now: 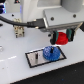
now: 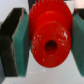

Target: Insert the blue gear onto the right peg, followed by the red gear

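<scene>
In the exterior view the blue gear (image 1: 50, 52) lies flat at the exterior view's right end of the grey black-edged plate (image 1: 34, 60), on the right peg, whose top shows in the gear's centre hole. A thin pin (image 1: 37, 55) stands to its left on the plate. The red gear (image 1: 62, 38) hangs above and to the right of the blue gear, held by my gripper (image 1: 61, 37). In the wrist view the red gear (image 2: 50, 38) fills the middle, its centre hole showing, clamped between the two teal pads (image 2: 21, 42).
A white block with dark slots (image 1: 19, 31) stands on the white table at the exterior view's left. A black cable (image 1: 20, 22) runs across toward the wrist. A dark object (image 1: 3, 8) sits at the far left corner.
</scene>
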